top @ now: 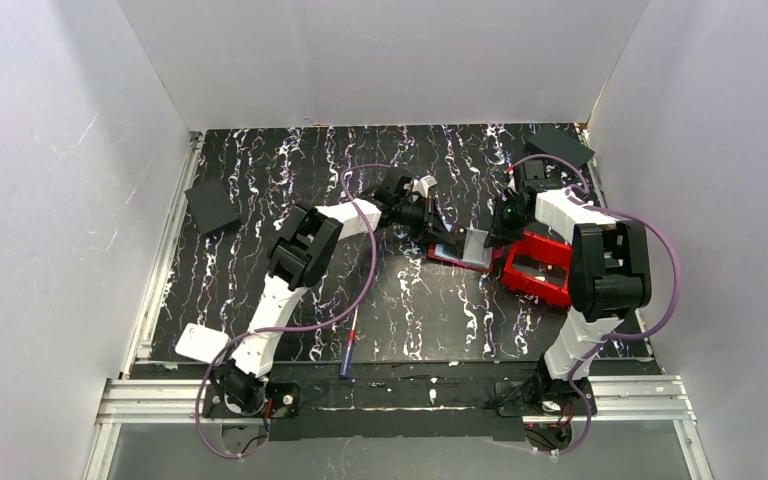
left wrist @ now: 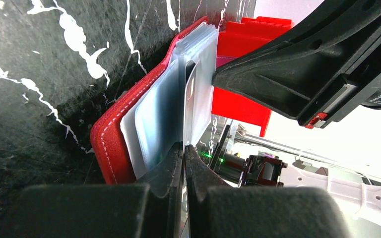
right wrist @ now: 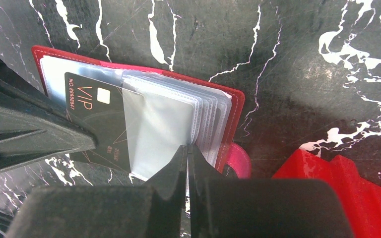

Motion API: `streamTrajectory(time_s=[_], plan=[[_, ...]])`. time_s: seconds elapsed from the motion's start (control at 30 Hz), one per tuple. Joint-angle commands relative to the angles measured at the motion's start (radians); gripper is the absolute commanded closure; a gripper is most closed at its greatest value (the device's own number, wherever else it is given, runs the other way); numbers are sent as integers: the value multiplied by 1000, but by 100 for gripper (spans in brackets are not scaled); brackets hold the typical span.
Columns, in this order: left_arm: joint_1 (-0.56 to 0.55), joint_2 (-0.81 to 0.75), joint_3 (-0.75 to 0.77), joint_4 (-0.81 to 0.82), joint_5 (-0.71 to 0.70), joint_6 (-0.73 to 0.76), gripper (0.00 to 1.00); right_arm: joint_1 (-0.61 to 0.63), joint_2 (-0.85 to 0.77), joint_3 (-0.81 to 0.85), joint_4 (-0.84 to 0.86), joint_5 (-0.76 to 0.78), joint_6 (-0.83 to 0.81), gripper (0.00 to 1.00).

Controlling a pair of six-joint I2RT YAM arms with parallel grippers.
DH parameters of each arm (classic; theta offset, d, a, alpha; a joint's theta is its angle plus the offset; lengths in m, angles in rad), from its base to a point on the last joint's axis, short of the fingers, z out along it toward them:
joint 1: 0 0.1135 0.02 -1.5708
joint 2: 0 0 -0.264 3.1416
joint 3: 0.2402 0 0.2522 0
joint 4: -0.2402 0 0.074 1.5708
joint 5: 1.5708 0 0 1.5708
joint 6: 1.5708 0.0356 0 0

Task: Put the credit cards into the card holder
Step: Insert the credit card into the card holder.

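While its two fingers are pressing flat together at the bottom centre of the left wrist view, the left gripper (left wrist: 184,148) is clamping the near edge of a dark credit card (right wrist: 96,119). In that view the card is showing edge-on, as a thin dark strip rising from the fingertips. In the right wrist view the card is showing its face, with VIP lettering and a small chip. Its right part is lying covered by a clear pocket leaf, while its left part is sticking out uncovered.

The right gripper (right wrist: 187,148) is pinching shut on the lower edge of one clear leaf of the card holder (right wrist: 234,116), at the bottom centre of its own view. The card holder is lying open on the black marbled table (top: 380,300), just right of centre in the top view. Its red cover is lying underneath, and one leaf is standing up above it.

Both grippers are meeting over the holder, the left arm reaching in from the lower left and the right arm from the lower right. A red bin (top: 538,270) is sitting just beside the holder on its right. One black square (top: 210,207) is lying near the left edge of the table, another (top: 560,145) in the upper right corner. A white flat piece (top: 200,343) and a thin blue stick (top: 348,355) are lying near the bottom edge.
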Motion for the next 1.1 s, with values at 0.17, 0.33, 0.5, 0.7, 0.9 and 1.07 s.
streamTrajectory(time_s=[0.17,0.33,0.5,0.7,0.9,1.07], plan=[[-9,-20,-27,10,-103,-7,100,18,56,-11,19,-3,-8,93],[-13,-16,-38,36,-106,-34,100,18,54,-13,20,-6,-8,93],[-30,-19,-45,53,-95,-52,100,18,50,-7,17,-9,-5,92],[-51,-40,-48,53,-101,-60,100,17,14,24,-13,-14,15,78],[-66,-50,-36,-4,-151,-28,92,15,-9,68,-77,45,22,74],[-66,-93,7,-193,-227,94,65,15,-15,76,-98,74,13,69]])
